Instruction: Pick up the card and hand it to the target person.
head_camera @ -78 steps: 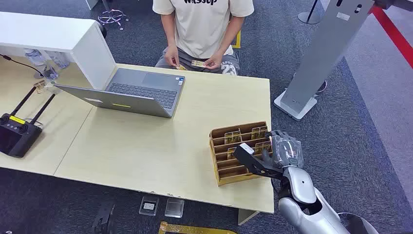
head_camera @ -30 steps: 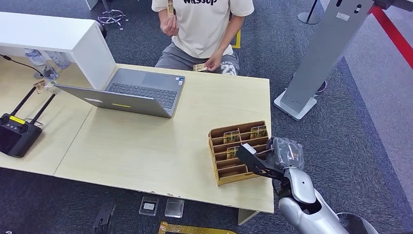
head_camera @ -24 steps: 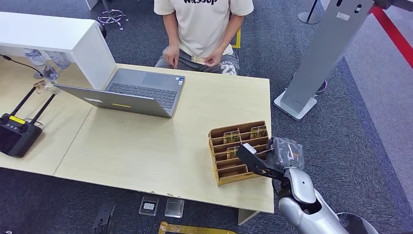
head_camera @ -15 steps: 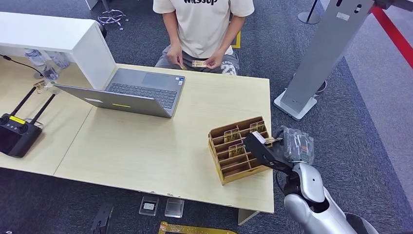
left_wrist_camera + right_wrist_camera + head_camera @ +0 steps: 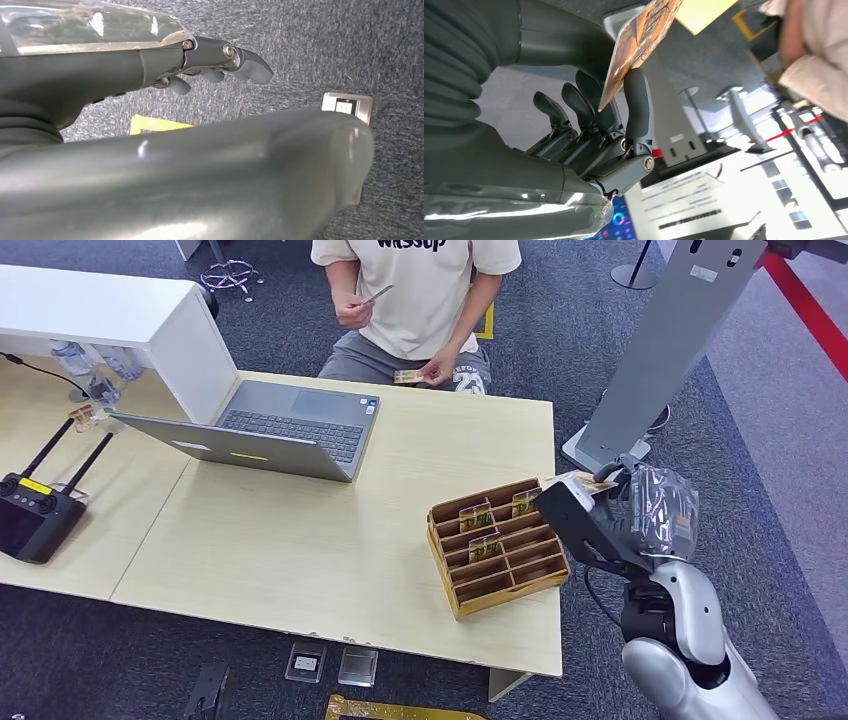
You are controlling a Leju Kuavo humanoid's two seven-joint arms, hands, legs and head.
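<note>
My right hand (image 5: pixel 632 512) is raised just past the table's right edge, beside the wooden card rack (image 5: pixel 497 545). It pinches a gold-brown card (image 5: pixel 582 480) between thumb and a finger; the right wrist view shows that card (image 5: pixel 639 42) clamped edge-on against a dark fingertip. A few more cards stand in the rack's upper slots. The person (image 5: pixel 417 295) in a beige T-shirt sits behind the table's far edge, one hand lifted with a card, the other hand holding a card near the lap. My left hand (image 5: pixel 220 65) hangs over the carpet with its fingers apart and nothing in them.
An open grey laptop (image 5: pixel 270 430) lies on the light wooden table (image 5: pixel 300 540), to the left of the rack. A black remote controller (image 5: pixel 35 515) sits at the left, a white box (image 5: pixel 120 320) behind it. A grey kiosk stand (image 5: pixel 660 360) rises on the right.
My right hand has lifted up and to the right, away from the rack, carrying a card out of it. The rack shifted slightly. The person raised one hand with a card.
</note>
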